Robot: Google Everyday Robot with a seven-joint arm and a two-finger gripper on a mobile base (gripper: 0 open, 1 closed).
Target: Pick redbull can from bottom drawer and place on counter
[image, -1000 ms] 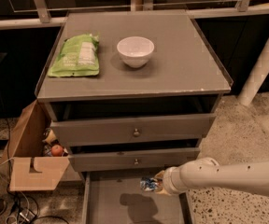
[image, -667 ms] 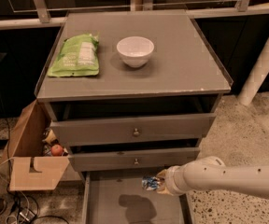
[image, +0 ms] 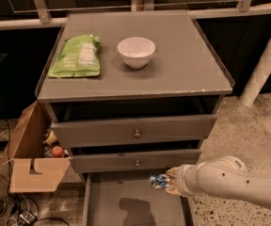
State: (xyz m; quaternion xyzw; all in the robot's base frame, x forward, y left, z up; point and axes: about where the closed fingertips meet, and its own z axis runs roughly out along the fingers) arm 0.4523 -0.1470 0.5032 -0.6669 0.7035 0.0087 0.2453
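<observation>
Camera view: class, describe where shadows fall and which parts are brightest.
Camera view: the gripper, holding the can over the bottom drawer, casts a dark shadow on its floor; the counter and bowl are brightest; the background is dim.

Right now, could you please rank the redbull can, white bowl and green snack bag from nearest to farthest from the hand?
The hand hangs over the bottom drawer, right side.
1. redbull can, held in it.
2. white bowl, middle of the counter.
3. green snack bag, counter's left.
</observation>
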